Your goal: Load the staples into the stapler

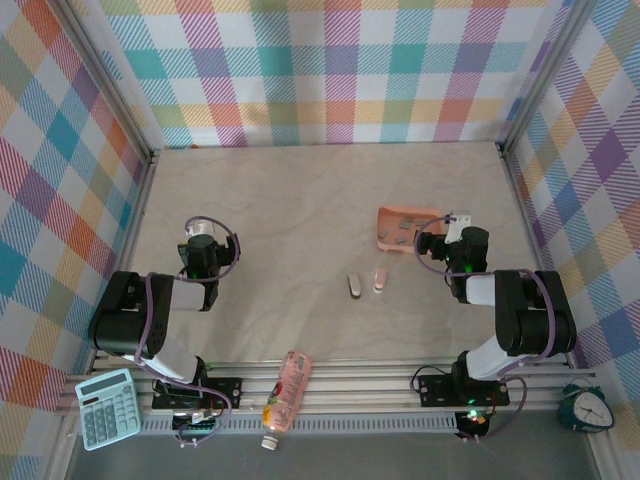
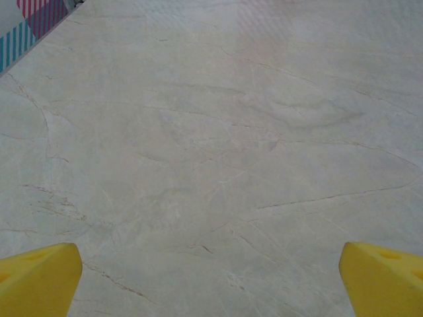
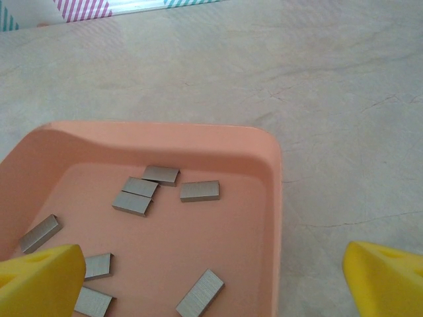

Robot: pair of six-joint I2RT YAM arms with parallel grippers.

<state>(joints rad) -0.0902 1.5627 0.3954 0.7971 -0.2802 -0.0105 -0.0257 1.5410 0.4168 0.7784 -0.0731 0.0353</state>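
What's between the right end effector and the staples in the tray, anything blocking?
Nothing visible. The right end effector hangs open over the pink tray, and the staples lie loose and uncovered on its floor. Only the tray's low rim surrounds them.

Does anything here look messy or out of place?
A drink bottle lies on its side across the rail at the near edge. The staples lie scattered at all angles in the pink tray.
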